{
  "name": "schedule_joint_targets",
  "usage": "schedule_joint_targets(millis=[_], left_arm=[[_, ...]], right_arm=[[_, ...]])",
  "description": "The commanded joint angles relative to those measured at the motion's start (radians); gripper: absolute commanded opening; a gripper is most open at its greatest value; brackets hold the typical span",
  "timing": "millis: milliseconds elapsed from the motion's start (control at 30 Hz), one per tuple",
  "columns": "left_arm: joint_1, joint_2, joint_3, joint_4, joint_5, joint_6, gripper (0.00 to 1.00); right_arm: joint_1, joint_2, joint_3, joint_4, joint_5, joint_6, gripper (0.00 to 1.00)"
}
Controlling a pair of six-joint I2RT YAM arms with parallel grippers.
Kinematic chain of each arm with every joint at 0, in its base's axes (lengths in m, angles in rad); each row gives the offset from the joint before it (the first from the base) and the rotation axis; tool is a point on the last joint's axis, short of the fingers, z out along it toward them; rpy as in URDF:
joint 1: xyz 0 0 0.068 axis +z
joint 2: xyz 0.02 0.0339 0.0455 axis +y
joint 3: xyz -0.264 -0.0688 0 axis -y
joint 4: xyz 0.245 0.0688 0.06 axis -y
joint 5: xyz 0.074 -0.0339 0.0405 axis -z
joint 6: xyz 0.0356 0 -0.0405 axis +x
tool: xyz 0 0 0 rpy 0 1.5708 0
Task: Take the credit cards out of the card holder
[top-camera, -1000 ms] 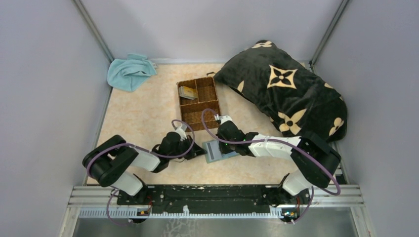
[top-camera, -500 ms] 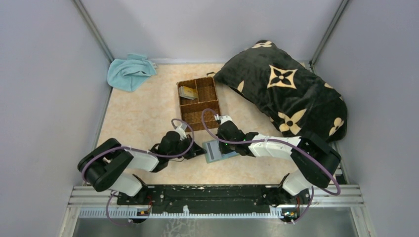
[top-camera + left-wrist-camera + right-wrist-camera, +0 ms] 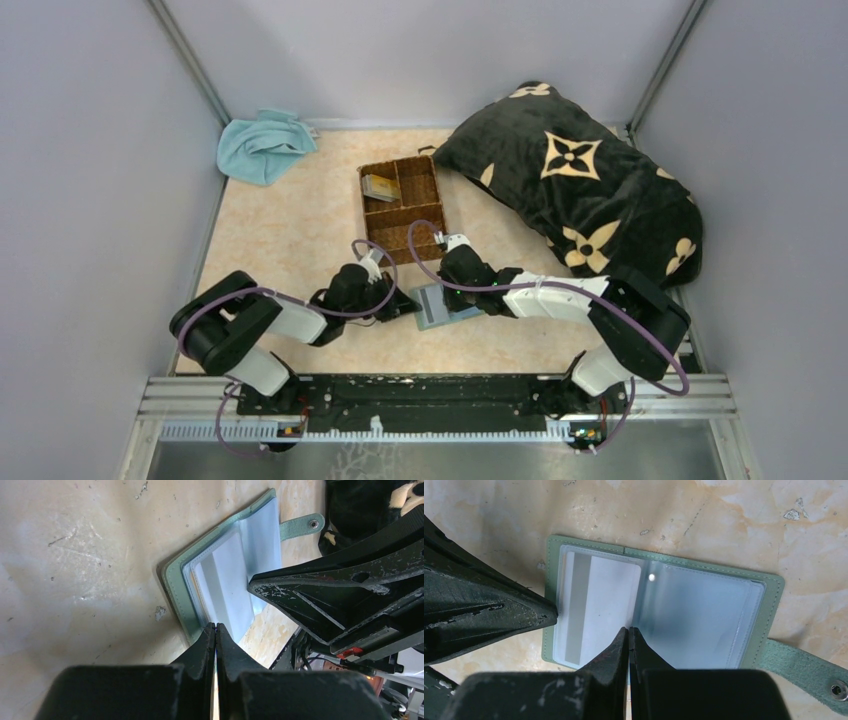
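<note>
**While both grippers are pressing shut, the card holder is lying open between them**

Where the two arms are meeting near the front middle of the table (image 3: 290, 230), the card holder (image 3: 704, 615) is lying spread flat with its pale blue pockets facing up. One credit card (image 3: 599, 600), pale with a grey stripe, is sitting inside the pocket on the left arm's side, while the other pocket is looking empty. Its strap (image 3: 799, 670), ending in a metal snap, is trailing off the far side onto the table.

Coming in from the left, the left gripper (image 3: 216, 626) is holding its jaws together, with only a hairline slit showing between them. Its tips are touching the holder's outer edge at the pocket with the card. Whether they are pinching anything thin there is impossible to tell.

Reaching from the right, the right gripper (image 3: 629, 629) is also keeping its jaws fully together, its tips bearing down on the holder at the middle fold.

Behind the arms, a brown wicker basket (image 3: 362, 205) is sitting on the table, and a stack of cards (image 3: 380, 187) is resting in its rear left compartment. A light-blue towel (image 3: 262, 145) is lying crumpled in the far left corner, and a black patterned pillow (image 3: 575, 180) is filling the far right.
</note>
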Motion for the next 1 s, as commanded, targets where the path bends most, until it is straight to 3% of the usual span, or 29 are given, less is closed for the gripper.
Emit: schedule_joint_targets(millis=[0,333,833,967], left_arm=[[-0.006,0.023,0.026,0.046,0.021,0.002,0.06],[-0.006,0.042,0.008,0.088,0.033,-0.011,0.06],[-0.006,0.223,-0.019,0.502,0.12,-0.141,0.04],[-0.005,0.198,-0.03,0.475,0.105,-0.127,0.04]], right_arm=[[0.001,-0.001,-0.005,0.04,-0.001,0.013,0.0],[0.0,0.008,-0.005,0.047,-0.01,0.013,0.0],[0.001,0.011,-0.006,0.054,-0.03,0.014,0.0],[0.001,0.008,-0.007,0.049,-0.022,0.015,0.0]])
